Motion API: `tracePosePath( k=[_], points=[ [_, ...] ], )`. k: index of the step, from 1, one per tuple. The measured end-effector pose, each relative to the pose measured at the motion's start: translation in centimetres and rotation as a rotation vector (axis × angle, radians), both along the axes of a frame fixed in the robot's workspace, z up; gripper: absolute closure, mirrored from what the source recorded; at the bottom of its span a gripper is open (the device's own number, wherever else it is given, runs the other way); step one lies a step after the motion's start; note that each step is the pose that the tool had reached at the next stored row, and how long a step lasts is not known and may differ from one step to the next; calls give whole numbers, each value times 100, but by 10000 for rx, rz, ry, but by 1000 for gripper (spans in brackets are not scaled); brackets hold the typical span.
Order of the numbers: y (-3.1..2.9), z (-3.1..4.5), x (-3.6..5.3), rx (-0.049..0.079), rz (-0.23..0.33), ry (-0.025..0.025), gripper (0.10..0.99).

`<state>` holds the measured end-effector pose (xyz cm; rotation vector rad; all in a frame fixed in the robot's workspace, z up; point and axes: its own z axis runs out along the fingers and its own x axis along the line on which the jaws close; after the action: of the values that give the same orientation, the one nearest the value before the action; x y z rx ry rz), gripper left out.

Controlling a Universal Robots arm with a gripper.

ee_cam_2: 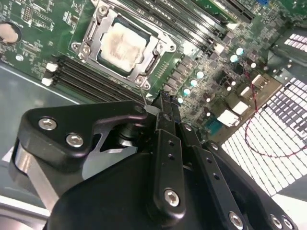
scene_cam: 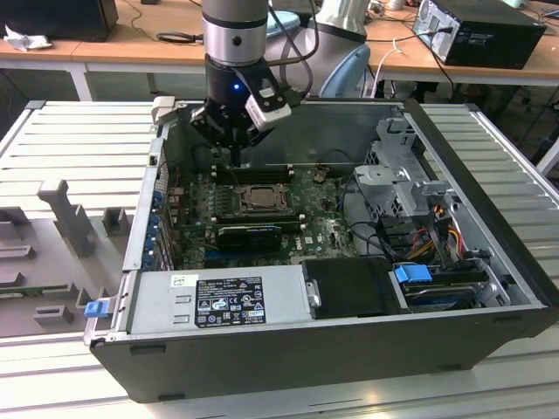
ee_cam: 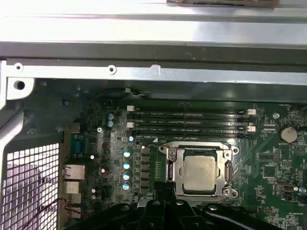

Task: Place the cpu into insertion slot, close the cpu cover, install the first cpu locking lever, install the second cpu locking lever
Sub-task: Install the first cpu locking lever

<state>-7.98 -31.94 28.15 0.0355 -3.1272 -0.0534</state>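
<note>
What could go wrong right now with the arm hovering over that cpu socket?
1. The gripper hangs close above the insertion slot, beside the memory slots; a skewed descent might strike those or the small capacitors.
2. The cpu sits in the socket with the cpu cover framing it; pressing off-centre may shift the chip or bend the frame.
3. Loose cables lie near the arm's path and might snag.

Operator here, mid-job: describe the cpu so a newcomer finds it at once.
Inside the open computer case, look at the green circuit board. Beside the long black memory slots sits a silvery square frame, the cpu cover. The cpu is the pale beige square in its middle.
</note>
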Motion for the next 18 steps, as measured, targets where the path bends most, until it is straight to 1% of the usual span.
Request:
tracePosePath(
  k=[1, 2, 3, 5, 7, 8, 13, 14, 18],
  points=[
    [0, -11, -1, -1, 4, -18, 980],
    [0, -38, -7, 0, 16, -43, 980],
    [0, -53, -27, 0, 23, -63, 980],
    [0, -79, -134, 0, 32, -98, 980],
    [0, -92, -203, 1, 35, -104, 980],
    [1, -110, -229, 5, 42, -105, 980],
    [24, -167, -274, 46, 86, -104, 980],
    [40, -174, -283, 53, 98, -104, 980],
    [148, -205, -303, 64, 153, -105, 980]
  ],
)
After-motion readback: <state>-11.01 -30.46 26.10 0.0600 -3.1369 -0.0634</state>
